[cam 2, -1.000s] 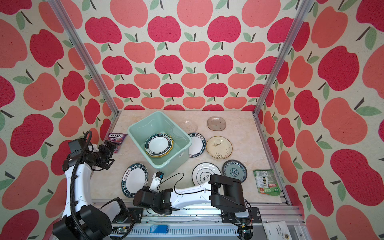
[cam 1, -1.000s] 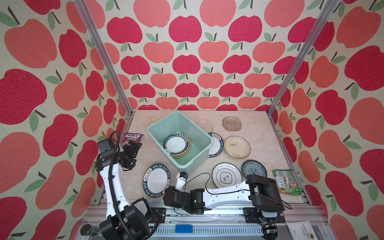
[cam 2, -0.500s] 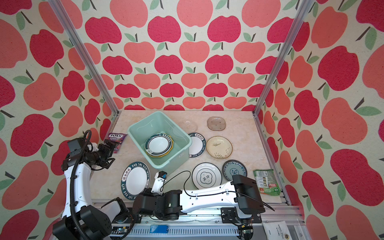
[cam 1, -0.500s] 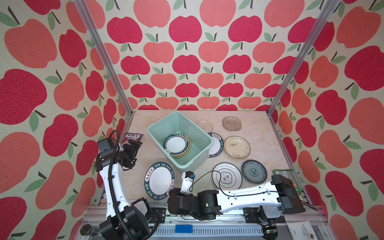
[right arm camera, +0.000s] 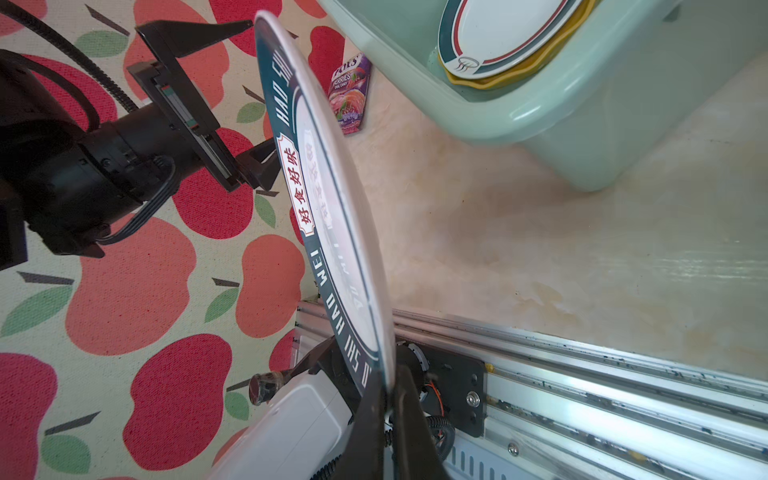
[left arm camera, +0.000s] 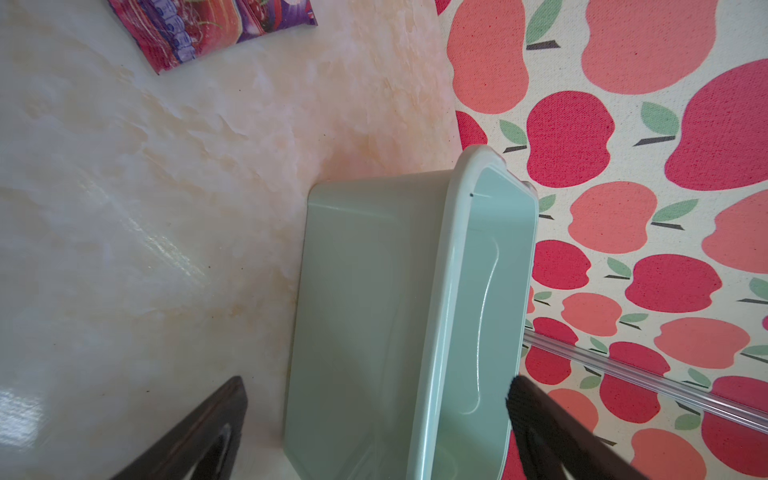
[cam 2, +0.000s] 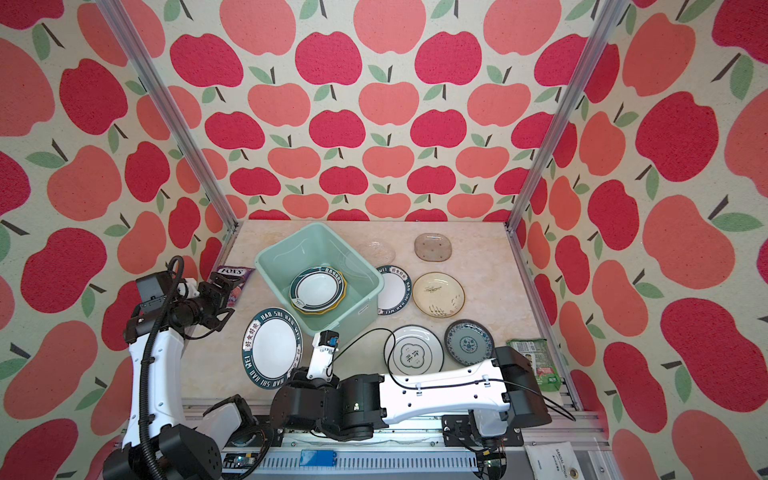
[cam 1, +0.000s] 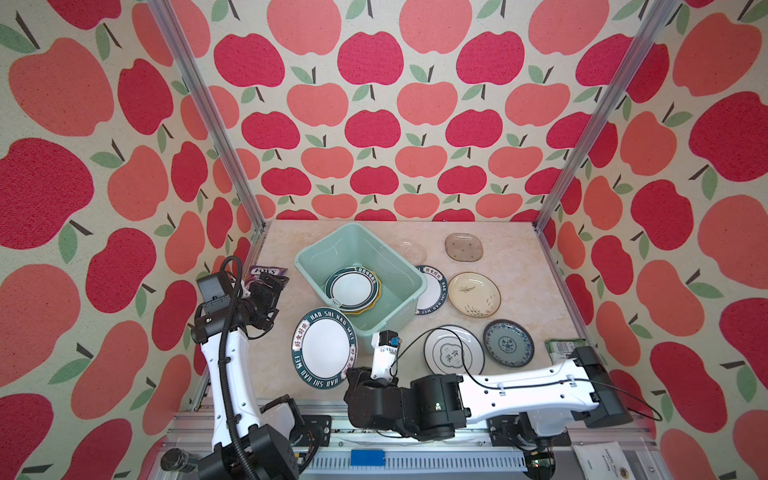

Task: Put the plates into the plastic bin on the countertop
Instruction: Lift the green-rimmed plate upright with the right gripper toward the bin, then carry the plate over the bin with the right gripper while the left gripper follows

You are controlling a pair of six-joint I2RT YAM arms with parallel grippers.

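Pinching white plate (cam 1: 324, 353), dark lettered rim: right gripper (right arm camera: 388, 386); left gripper (left arm camera: 374, 380) spread.

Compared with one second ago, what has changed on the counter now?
The right pincer, shut on the lettered plate, has raised it a little, and that arm's elbow swung out to the right. The left pincer stayed open and rose slightly; the green bin and the other plates did not move.
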